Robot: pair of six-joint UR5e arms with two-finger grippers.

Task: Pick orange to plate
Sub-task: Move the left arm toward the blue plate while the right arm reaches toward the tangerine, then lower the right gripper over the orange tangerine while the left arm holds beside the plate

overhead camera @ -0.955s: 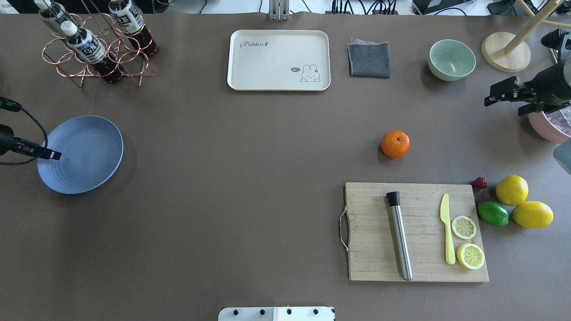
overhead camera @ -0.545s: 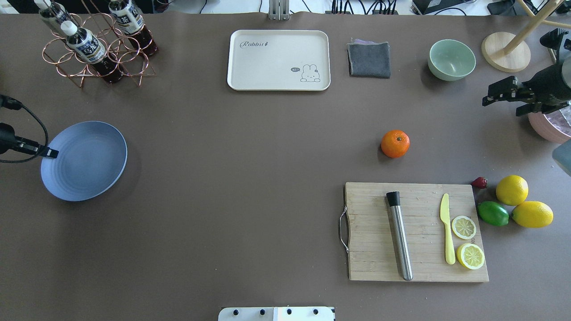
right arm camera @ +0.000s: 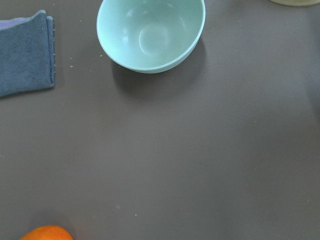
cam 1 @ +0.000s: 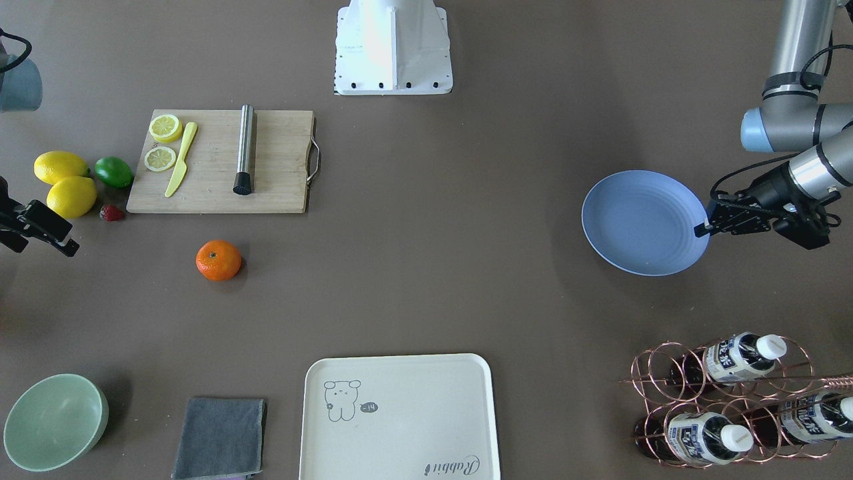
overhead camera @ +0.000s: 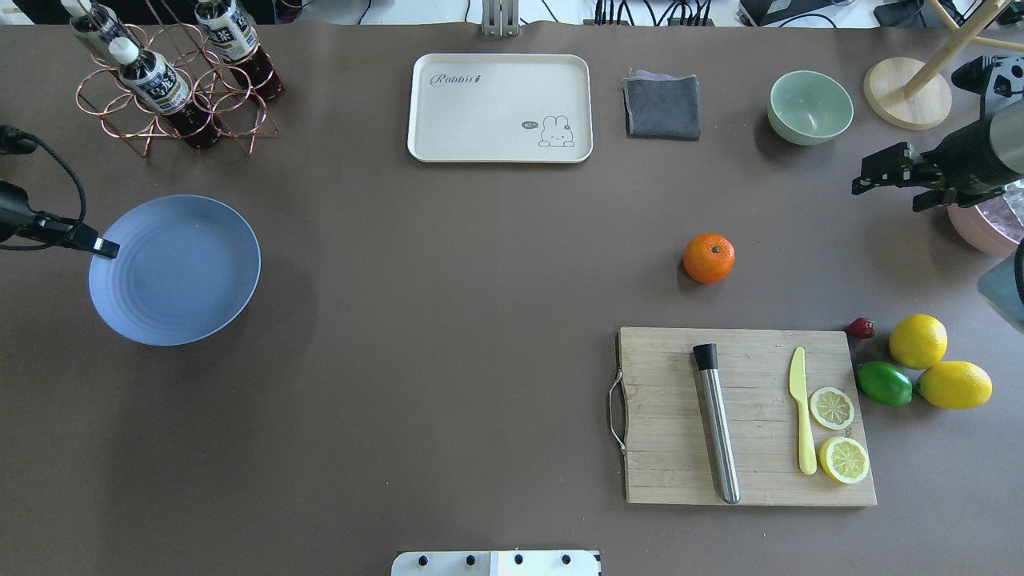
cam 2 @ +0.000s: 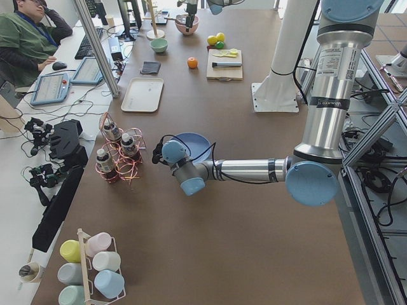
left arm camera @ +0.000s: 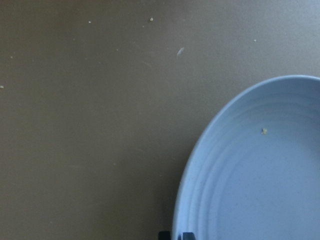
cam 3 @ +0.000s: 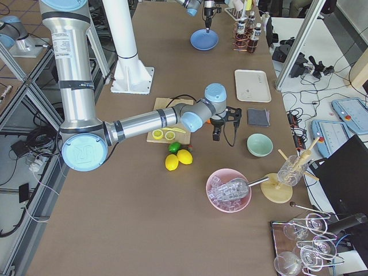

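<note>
The orange lies alone on the brown table right of centre, just beyond the cutting board; it also shows as the orange and at the bottom edge as the orange. The blue-lavender plate is at the far left, and my left gripper is shut on its left rim. The left wrist view shows the plate with the fingertips pinching its rim at the frame's bottom edge. My right gripper hangs open and empty, well to the right of the orange and farther back.
A cutting board carries a steel muddler, a yellow knife and lemon slices. Two lemons, a lime and a strawberry lie to its right. At the back stand a bottle rack, a cream tray, a grey cloth and a green bowl.
The plate has shifted rightward and away from the robot with my left gripper on its rim. My right gripper has drifted slightly left. The orange has not moved.
</note>
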